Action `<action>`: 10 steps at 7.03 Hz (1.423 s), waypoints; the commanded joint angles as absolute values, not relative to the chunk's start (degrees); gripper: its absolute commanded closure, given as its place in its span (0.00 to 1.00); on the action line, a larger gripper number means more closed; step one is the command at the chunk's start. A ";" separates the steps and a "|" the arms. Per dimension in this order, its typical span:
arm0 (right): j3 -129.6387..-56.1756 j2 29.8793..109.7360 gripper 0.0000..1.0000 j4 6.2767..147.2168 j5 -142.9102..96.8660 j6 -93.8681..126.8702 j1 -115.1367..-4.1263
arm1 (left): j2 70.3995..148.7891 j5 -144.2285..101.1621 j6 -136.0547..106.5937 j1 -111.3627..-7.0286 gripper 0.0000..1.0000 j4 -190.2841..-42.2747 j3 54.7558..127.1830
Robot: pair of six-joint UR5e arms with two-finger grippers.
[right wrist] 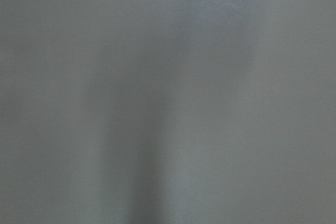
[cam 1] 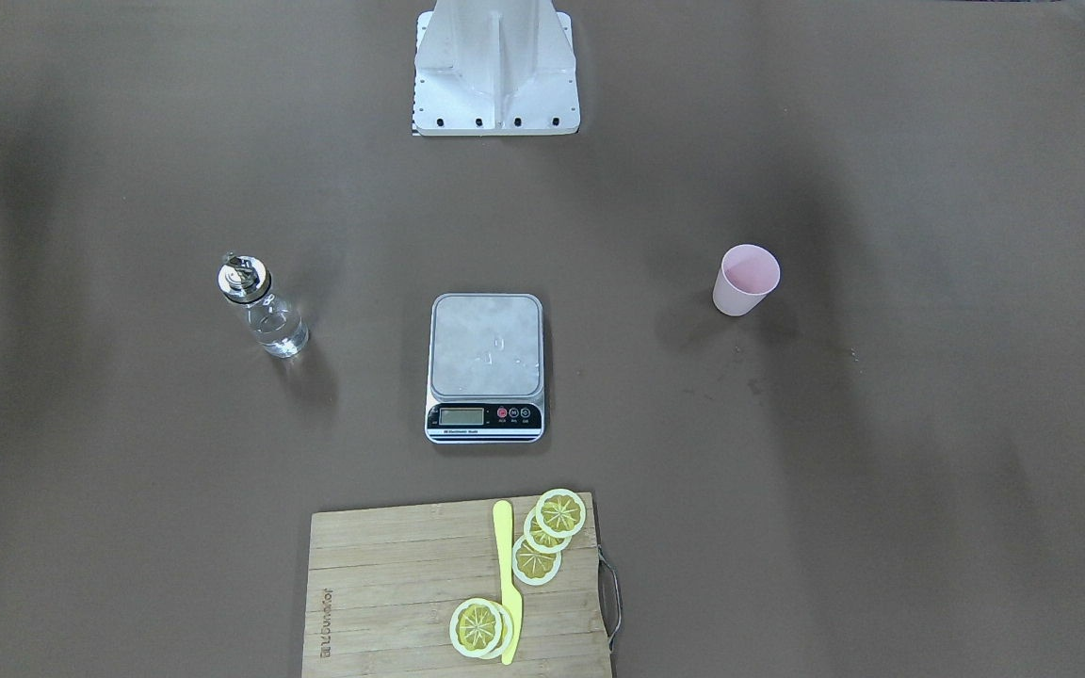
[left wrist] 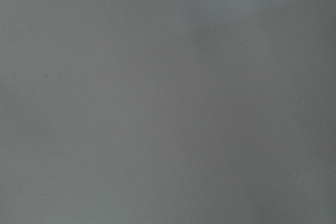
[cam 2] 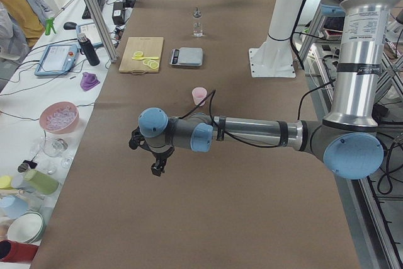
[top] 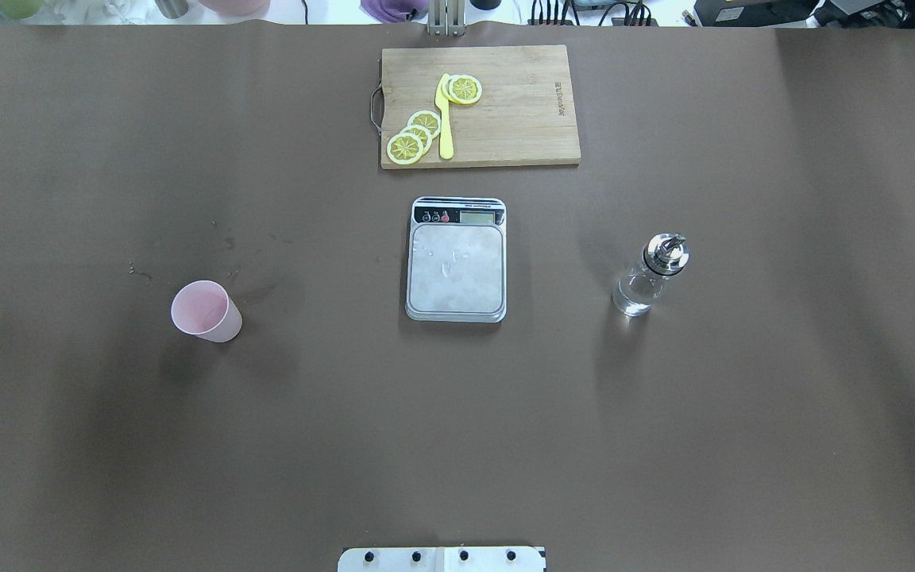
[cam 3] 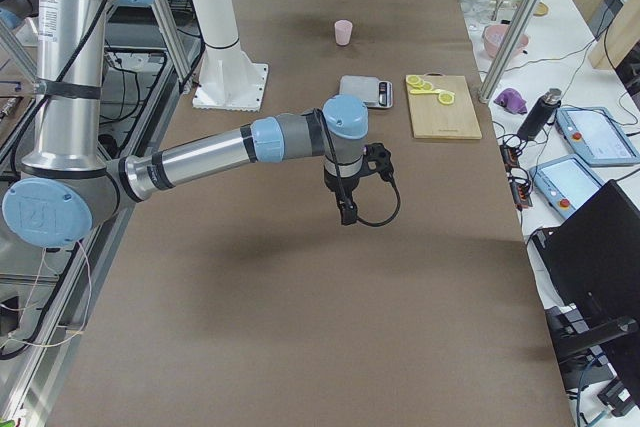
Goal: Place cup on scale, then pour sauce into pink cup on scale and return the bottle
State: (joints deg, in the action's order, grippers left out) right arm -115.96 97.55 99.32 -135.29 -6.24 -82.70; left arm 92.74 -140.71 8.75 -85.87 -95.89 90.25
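The pale pink cup [top: 205, 311] stands upright and empty on the brown table, on my left side; it also shows in the front view [cam 1: 745, 280]. The scale [top: 456, 262] sits at the table's middle with its steel platform bare, and shows in the front view [cam 1: 486, 367]. The clear glass bottle [top: 652, 274] with a silver pourer cap stands upright on my right side, holding clear liquid. My left gripper [cam 2: 153, 159] shows only in the exterior left view, well short of the cup. My right gripper [cam 3: 347, 212] shows only in the exterior right view. I cannot tell whether either is open or shut.
A wooden cutting board [top: 521, 103] with several lemon slices and a yellow knife [top: 445, 119] lies at the far edge beyond the scale. The robot's white base [top: 442, 558] is at the near edge. Both wrist views show only blurred table surface.
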 commanded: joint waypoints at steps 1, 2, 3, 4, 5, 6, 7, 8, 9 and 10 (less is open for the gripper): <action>-116.02 98.08 0.00 99.32 -135.27 -6.24 -82.71 | 93.07 -140.71 8.01 -85.87 0.02 -95.80 90.09; -116.02 98.43 0.00 99.40 -135.35 -6.07 -82.71 | 92.73 -140.71 8.00 -85.87 0.02 -95.80 90.44; -116.36 99.05 0.00 99.32 -135.61 -5.98 -82.71 | 92.38 -140.71 8.00 -85.87 0.02 -95.71 90.44; -116.98 99.14 0.00 99.32 -135.44 -5.72 -82.71 | 92.37 -140.63 8.00 -85.87 0.02 -95.71 90.53; -117.16 99.66 0.00 99.32 -135.44 -5.71 -82.71 | 92.98 -140.71 8.00 -85.87 0.02 -95.71 90.70; -117.07 99.84 0.00 99.32 -135.00 -5.71 -82.71 | 92.99 -140.63 7.91 -85.78 0.02 -95.71 92.53; -116.90 100.10 0.00 99.23 -136.04 -5.71 -82.62 | 92.73 -140.71 7.91 -85.78 0.02 -95.89 93.07; -116.55 100.19 0.00 99.32 -136.75 -5.71 -82.62 | 92.20 -140.71 8.26 -85.78 0.02 -95.98 93.08; -116.72 100.20 0.00 99.14 -136.84 -5.71 -82.62 | 93.07 -141.67 8.00 -84.65 0.02 -96.24 92.90; -116.72 100.20 0.00 99.05 -136.85 -5.71 -82.62 | 92.99 -146.47 3.65 -83.25 0.00 -97.20 92.64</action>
